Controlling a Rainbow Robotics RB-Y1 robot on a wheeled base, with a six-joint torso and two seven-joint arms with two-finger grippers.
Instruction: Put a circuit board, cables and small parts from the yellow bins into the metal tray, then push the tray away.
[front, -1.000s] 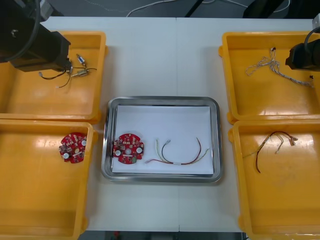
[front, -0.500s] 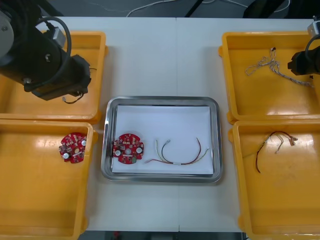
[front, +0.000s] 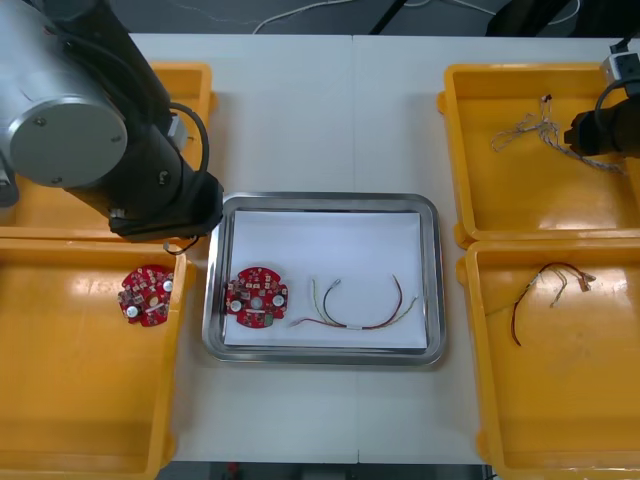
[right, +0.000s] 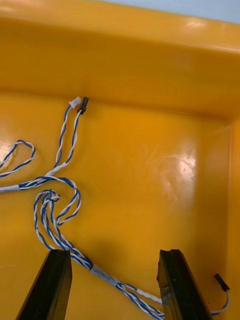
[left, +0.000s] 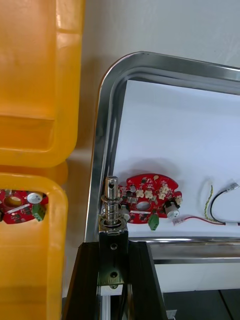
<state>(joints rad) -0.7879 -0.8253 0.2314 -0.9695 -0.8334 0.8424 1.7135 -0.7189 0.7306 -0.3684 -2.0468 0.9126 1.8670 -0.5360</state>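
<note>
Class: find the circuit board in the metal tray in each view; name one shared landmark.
Front view: circuit board in the metal tray's near left corner.
Left wrist view: board inside the rim, just beyond the left gripper.
Right wrist view: faces a yellow bin instead.
Shared landmark: the tray's rim.

far-left yellow bin (front: 195, 90): mostly under the left arm (front: 60, 140), contents covered
dark loop (front: 180, 244): pokes out from under that arm, can't tell what it is
small metal part (left: 111, 202): lower end buried between the fingers (left: 87, 280) of the left gripper (left: 113, 246)
circuit board (left: 20, 205) in near-left bin (left: 56, 215): cut by left wrist view's edge
blue and white cable (right: 55, 220): runs off right wrist view's edge at two places
</note>
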